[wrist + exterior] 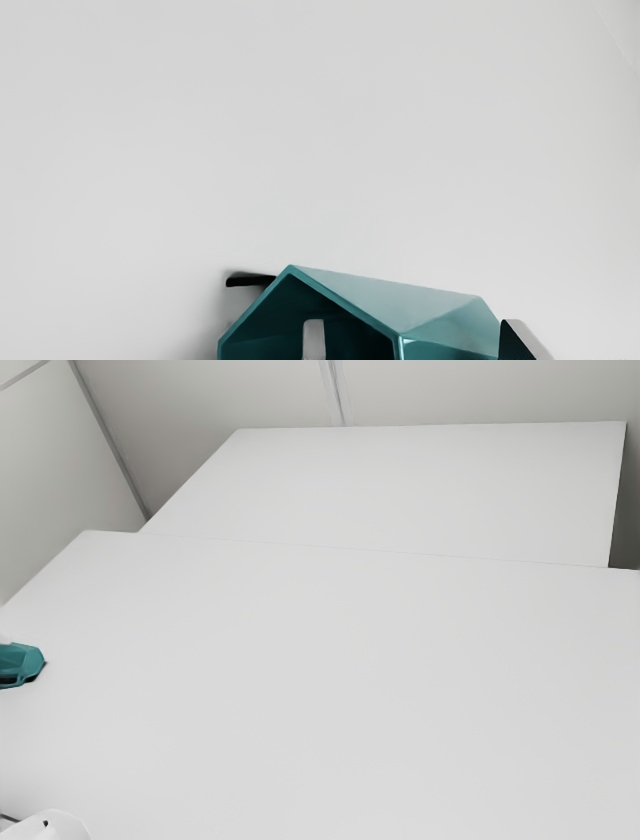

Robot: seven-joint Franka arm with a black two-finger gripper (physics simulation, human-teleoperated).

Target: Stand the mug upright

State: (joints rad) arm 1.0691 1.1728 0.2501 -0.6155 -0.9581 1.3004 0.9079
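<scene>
The mug (22, 660) was at the left edge of the exterior view, a little below the middle of its height, and this edge cut off a part of it. It was blue-green, with flat faces, and it lay on its side on the white table (330, 690). My pincer (413, 320) was apart: in the wrist view, one finger (314, 340) stood before the dark open mouth of the mug, or inside it, I could not tell which, and the other finger (522, 332) stood at its closed end. Close by the rim of the mouth, a thin black strip (247, 281) came out from behind the mug. In the lower left corner of the exterior view was a white rounded thing (50, 825), and in the upper part, behind the table, was a second white surface (420, 490).
</scene>
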